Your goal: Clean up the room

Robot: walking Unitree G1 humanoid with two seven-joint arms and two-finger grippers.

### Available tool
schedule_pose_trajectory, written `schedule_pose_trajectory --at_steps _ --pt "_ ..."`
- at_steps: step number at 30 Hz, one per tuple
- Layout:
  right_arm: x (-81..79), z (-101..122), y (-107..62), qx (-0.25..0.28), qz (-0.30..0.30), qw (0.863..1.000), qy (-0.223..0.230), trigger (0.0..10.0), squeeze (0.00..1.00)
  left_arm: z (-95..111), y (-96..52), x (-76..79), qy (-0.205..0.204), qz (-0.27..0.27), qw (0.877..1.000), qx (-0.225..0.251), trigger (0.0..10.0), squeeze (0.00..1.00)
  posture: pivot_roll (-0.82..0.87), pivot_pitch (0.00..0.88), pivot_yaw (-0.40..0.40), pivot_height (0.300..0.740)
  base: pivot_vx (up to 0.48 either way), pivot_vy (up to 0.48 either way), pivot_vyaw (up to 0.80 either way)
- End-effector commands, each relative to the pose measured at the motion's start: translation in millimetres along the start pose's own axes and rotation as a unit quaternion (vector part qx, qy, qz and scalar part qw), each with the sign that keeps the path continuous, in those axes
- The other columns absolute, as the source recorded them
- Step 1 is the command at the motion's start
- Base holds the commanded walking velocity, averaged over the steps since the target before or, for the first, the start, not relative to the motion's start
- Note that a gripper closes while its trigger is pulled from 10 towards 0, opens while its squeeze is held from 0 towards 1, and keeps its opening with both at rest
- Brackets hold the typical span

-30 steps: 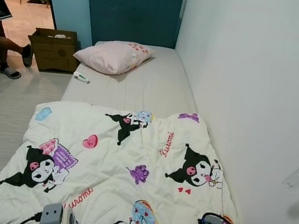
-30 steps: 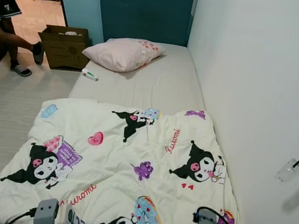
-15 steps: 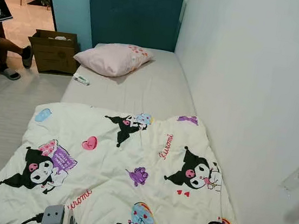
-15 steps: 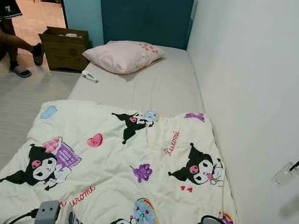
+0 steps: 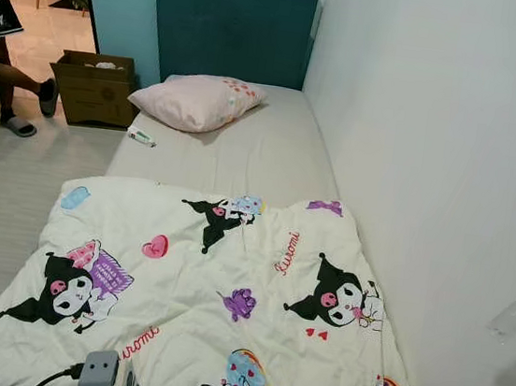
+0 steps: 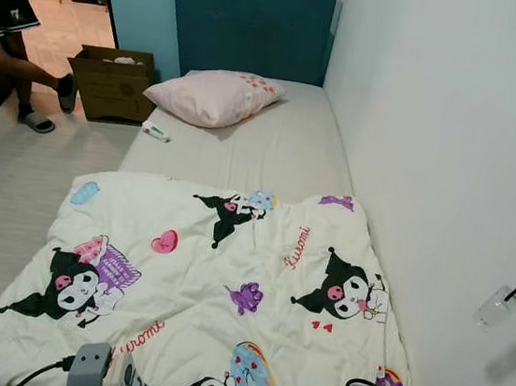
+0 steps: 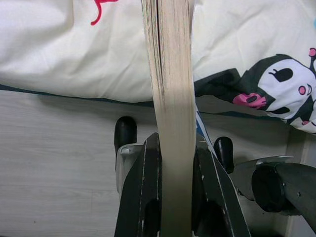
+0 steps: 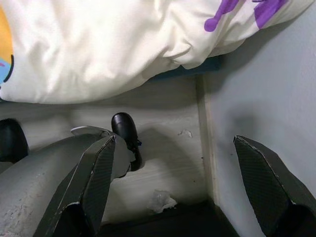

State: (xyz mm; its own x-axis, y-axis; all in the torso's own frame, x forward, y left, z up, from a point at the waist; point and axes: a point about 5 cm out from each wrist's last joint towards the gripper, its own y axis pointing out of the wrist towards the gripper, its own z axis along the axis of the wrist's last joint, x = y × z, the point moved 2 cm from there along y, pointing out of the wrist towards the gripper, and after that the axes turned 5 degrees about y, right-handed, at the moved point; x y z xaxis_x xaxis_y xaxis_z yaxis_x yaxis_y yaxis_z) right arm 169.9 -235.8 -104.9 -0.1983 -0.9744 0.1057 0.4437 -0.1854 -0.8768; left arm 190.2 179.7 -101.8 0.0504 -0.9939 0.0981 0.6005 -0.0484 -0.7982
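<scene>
Left wrist view is showing me the left gripper (image 7: 175, 163) clamping a thick book with cream page edges (image 7: 173, 94), held upright at the near edge of the white cartoon-print quilt (image 5: 199, 289). The right gripper (image 8: 182, 182) is hanging with fingers wide apart by the white wall (image 5: 435, 130). I am seeing a pink pillow (image 5: 194, 100) lying far on the grey mattress (image 5: 254, 150), and a brown cardboard box (image 5: 92, 88) standing on the floor to the far left.
</scene>
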Motion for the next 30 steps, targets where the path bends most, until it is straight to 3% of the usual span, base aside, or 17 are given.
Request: schedule_pose_trajectory --at_steps 1,9,30 --pt "2.0 3 0.1 0.002 -0.002 1.0 -0.005 10.0 0.0 -14 -2.4 -0.4 0.007 -0.001 1.0 -0.025 10.0 0.0 0.0 0.0 -0.047 0.74 0.0 0.0 0.0" --pt "4.7 3 0.0 0.002 -0.006 1.0 -0.009 10.0 0.0 -34 -7.4 -0.6 0.013 -0.001 0.999 -0.052 10.0 0.0 0.0 0.0 -0.049 0.74 0.0 0.0 0.0" --pt "10.9 -1 -0.7 -0.002 -0.013 1.0 -0.019 10.0 0.0 -33 -6.3 3.6 0.036 -0.008 0.998 -0.058 10.0 0.0 -0.02 0.0 -0.043 0.74 0.0 0.0 0.0"
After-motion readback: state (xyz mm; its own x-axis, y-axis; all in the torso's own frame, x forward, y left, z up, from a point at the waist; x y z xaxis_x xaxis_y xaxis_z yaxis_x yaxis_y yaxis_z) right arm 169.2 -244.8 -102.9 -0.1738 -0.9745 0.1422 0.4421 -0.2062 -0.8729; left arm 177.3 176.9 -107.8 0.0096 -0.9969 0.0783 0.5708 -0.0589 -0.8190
